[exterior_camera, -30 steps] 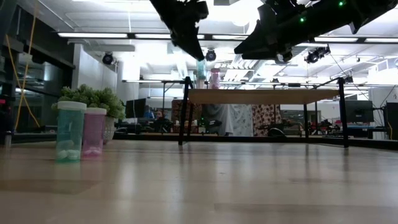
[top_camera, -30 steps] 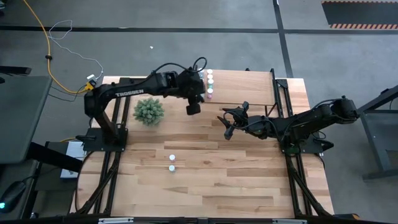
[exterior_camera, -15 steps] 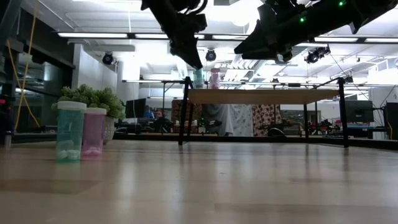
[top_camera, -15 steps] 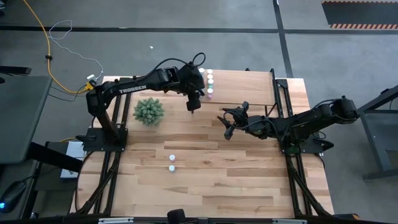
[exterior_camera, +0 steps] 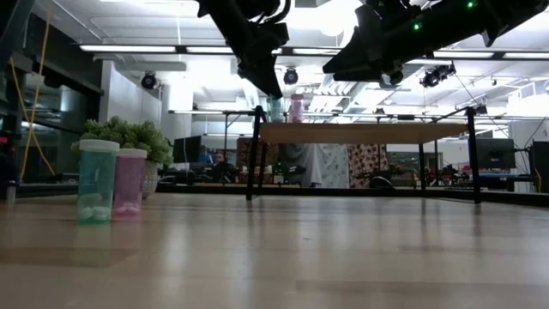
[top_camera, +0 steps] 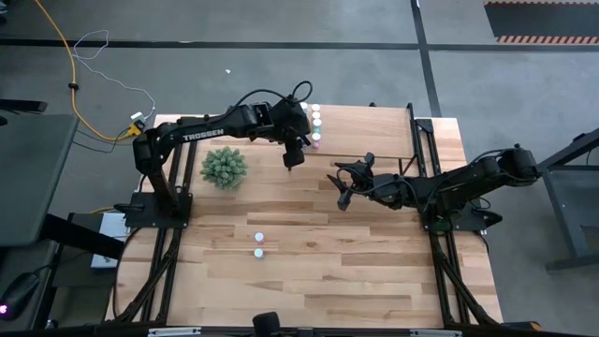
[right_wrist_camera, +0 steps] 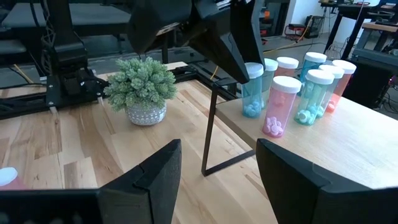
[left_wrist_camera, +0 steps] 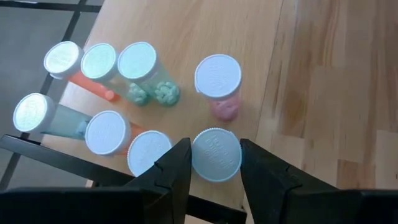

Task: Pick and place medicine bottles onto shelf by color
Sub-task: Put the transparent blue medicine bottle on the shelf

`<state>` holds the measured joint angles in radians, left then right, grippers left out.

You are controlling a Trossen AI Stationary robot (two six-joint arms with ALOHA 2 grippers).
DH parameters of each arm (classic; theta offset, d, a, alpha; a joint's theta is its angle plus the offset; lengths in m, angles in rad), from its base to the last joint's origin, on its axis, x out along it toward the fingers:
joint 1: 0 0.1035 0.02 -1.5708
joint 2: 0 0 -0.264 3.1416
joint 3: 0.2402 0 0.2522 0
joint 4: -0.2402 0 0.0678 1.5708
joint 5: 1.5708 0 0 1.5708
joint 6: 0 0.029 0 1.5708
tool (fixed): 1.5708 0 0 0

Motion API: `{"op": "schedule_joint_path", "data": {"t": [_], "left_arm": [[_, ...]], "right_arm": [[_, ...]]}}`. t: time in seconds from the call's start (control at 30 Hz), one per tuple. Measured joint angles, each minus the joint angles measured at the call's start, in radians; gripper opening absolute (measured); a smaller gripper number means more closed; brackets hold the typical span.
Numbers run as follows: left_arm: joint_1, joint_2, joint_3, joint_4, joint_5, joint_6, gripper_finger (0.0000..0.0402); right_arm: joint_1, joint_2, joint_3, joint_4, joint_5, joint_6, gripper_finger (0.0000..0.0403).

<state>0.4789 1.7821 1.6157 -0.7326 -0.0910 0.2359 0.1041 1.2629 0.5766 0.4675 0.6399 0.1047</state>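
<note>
Left pincer [left_wrist_camera: 216, 163] over shelf [top_camera: 360, 120] corner, fingers clamped around white-capped bottle [left_wrist_camera: 216, 155] beside bottle cluster [left_wrist_camera: 118, 87]. Two more bottles [top_camera: 258, 245] stand mid-desk [top_camera: 309, 271], near plant [top_camera: 225, 167]. Right pincer [top_camera: 340, 187] hovers open, empty, beside shelf.

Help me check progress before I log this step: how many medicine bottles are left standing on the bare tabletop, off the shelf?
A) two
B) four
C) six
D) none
A: the high view shows just two white caps on the tabletop in front of the plant, and the low view shows them as a teal bottle and a pink bottle side by side.
</note>
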Motion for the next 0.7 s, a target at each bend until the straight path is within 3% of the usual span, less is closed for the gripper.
{"op": "schedule_joint_path", "data": {"t": [0.7], "left_arm": [[0.000,0.004,-0.003,-0.005,-0.029,0.011,0.0203]], "right_arm": [[0.000,0.000,0.000,0.000,0.000,0.000,0.0200]]}}
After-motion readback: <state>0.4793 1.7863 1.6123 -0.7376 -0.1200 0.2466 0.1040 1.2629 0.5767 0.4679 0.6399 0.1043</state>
